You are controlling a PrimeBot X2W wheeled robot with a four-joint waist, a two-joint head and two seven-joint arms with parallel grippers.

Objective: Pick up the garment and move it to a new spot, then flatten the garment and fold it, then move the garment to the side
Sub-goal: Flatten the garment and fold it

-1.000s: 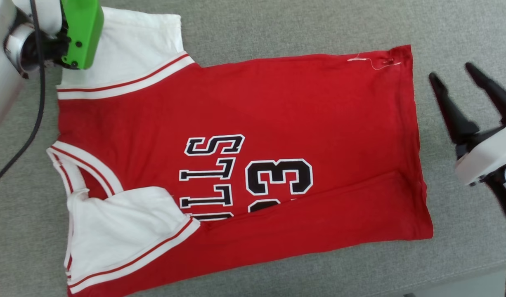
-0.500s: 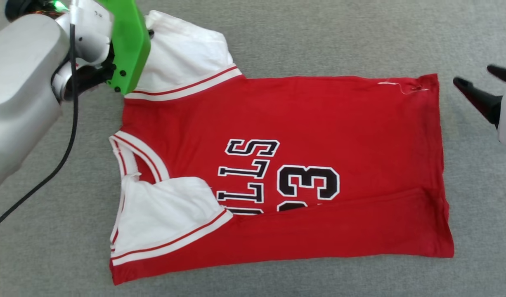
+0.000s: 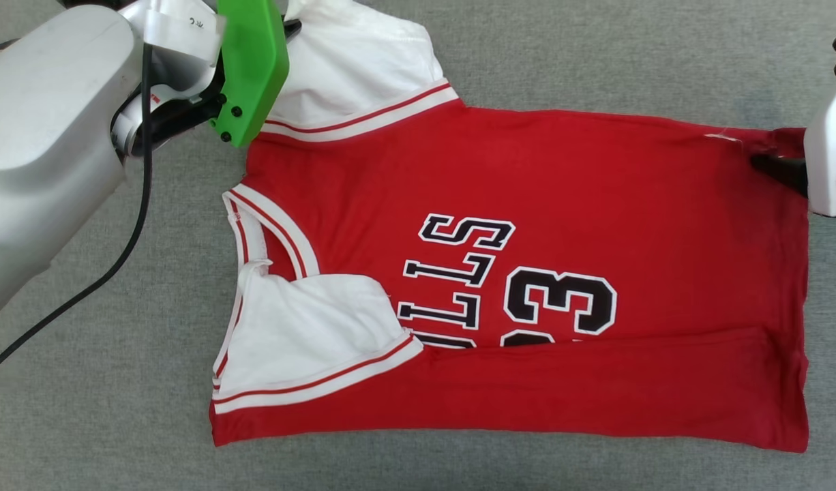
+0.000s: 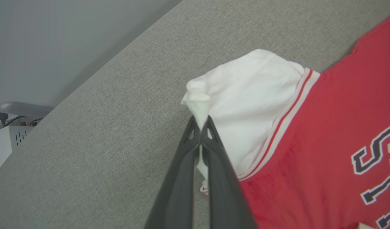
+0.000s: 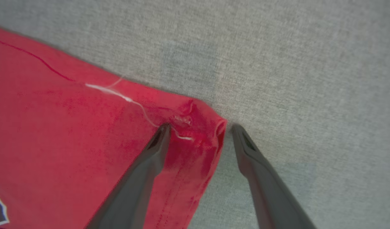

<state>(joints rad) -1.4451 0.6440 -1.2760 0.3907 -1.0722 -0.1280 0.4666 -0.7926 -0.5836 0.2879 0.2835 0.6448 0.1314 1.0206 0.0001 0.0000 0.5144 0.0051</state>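
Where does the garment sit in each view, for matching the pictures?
Head view: garment spans the centre, collar left, hem right.
Left wrist view: right side; white sleeve pinched by left gripper.
Right wrist view: left side; hem corner between the open right gripper fingers.
Shared landmark: black lettering, at the left wrist view's right edge and the right wrist view's bottom-left corner.
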